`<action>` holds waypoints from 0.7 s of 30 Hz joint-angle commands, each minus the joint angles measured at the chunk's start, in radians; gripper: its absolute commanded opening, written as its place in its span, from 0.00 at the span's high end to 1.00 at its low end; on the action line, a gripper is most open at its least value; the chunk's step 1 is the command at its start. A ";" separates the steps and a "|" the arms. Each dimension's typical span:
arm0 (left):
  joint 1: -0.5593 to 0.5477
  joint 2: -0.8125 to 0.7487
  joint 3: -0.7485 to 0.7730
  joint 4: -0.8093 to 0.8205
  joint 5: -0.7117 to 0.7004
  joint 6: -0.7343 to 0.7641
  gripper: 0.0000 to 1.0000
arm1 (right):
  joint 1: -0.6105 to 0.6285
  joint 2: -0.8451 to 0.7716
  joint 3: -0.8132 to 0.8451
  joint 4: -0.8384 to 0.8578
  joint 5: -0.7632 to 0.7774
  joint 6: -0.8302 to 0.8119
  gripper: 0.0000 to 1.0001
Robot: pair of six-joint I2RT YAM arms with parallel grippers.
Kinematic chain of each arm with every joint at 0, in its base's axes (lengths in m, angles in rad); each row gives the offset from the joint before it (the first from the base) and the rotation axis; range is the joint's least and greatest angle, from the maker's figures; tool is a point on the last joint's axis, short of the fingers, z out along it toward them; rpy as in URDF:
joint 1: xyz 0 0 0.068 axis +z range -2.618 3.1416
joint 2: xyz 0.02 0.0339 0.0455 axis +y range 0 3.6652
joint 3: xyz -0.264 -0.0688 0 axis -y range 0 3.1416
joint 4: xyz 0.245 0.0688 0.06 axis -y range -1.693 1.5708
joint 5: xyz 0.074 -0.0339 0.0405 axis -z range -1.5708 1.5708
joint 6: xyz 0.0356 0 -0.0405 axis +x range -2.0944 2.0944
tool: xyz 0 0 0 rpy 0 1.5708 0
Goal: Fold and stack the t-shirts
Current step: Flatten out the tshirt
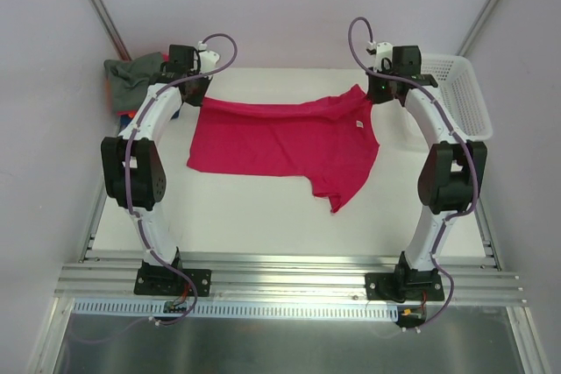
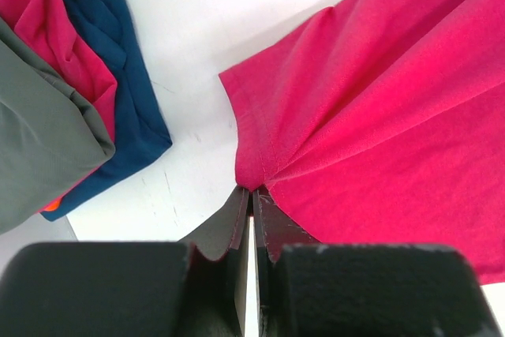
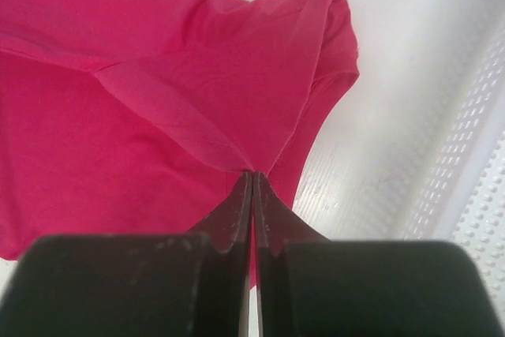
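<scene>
A crimson-red t-shirt (image 1: 280, 142) lies stretched across the middle of the white table. My left gripper (image 1: 195, 98) is shut on its far left corner, and the pinched cloth (image 2: 256, 171) fans out from the fingertips. My right gripper (image 1: 375, 92) is shut on the far right part of the shirt, near a sleeve (image 3: 237, 155). A pile at the far left holds a grey-green shirt (image 1: 131, 72), which also shows in the left wrist view (image 2: 39, 147), with a dark blue shirt (image 2: 118, 108) and more red cloth (image 2: 55, 45) beneath it.
A white plastic lattice basket (image 1: 460, 94) stands at the far right, close to my right gripper; its wall shows in the right wrist view (image 3: 465, 163). The bare table (image 1: 263, 216) extends toward the near edge, where a metal rail (image 1: 289, 273) holds the arm bases.
</scene>
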 commanded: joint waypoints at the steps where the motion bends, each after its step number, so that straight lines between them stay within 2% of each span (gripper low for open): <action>1: 0.007 -0.043 -0.007 0.020 0.008 -0.016 1.00 | 0.005 -0.049 -0.018 -0.022 -0.040 -0.010 0.99; 12: 0.007 -0.002 -0.020 0.002 0.003 -0.057 0.98 | 0.013 -0.004 -0.055 -0.045 -0.044 -0.030 1.00; 14: 0.007 -0.003 -0.030 -0.001 0.000 -0.071 0.43 | 0.011 -0.004 -0.058 -0.058 -0.054 -0.031 0.99; 15: 0.007 -0.007 -0.035 -0.003 -0.016 -0.080 0.21 | 0.013 -0.006 -0.068 -0.063 -0.058 -0.033 0.88; 16: 0.007 -0.008 -0.036 -0.007 -0.021 -0.087 0.01 | 0.013 -0.016 -0.073 -0.065 -0.052 -0.033 0.69; 18: 0.009 -0.025 -0.035 -0.009 -0.027 -0.099 0.01 | 0.013 -0.030 -0.073 -0.063 -0.043 -0.024 0.59; 19: 0.012 -0.036 -0.023 -0.012 -0.032 -0.111 0.01 | 0.013 -0.047 -0.067 -0.058 -0.038 -0.021 0.49; 21: 0.015 -0.036 0.000 -0.012 -0.032 -0.117 0.01 | 0.013 -0.056 -0.047 -0.055 -0.037 -0.013 0.41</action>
